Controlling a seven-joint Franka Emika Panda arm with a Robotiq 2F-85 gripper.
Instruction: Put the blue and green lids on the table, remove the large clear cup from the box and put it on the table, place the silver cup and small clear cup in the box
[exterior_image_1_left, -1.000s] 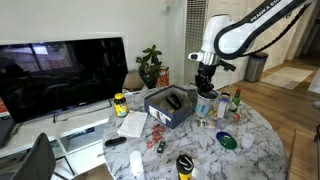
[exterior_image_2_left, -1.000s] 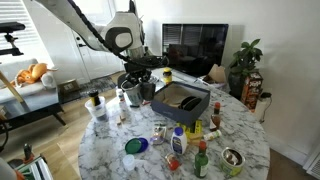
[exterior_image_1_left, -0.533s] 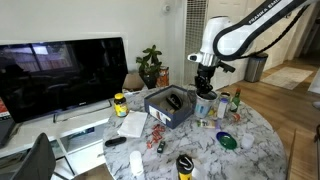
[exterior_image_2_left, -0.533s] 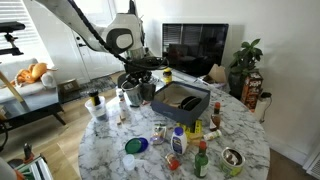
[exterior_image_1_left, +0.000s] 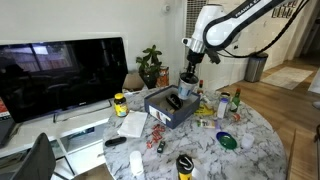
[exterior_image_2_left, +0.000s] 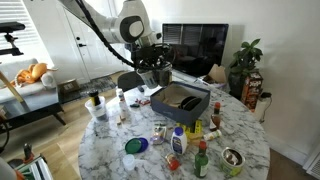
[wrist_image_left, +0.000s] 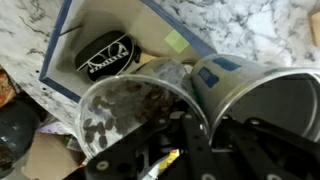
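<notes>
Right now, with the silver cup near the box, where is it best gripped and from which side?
By its rim wall, from above: the silver cup is upright with a wide open mouth, so one finger goes inside and one outside. The gripper seems shut on it that way, on the side next to the small clear cup.

You get the marble table (exterior_image_1_left: 255, 150) from a camera standing back at its near edge in an exterior view, television (exterior_image_1_left: 60, 70) left, arm (exterior_image_1_left: 235, 25) far right. From another side, in an exterior view, the television (exterior_image_2_left: 200, 45) sits far behind. Both exterior views share the box (exterior_image_1_left: 168, 108) and tabletop, while your wrist view peers steeply down, close on that box (wrist_image_left: 60, 40).
</notes>
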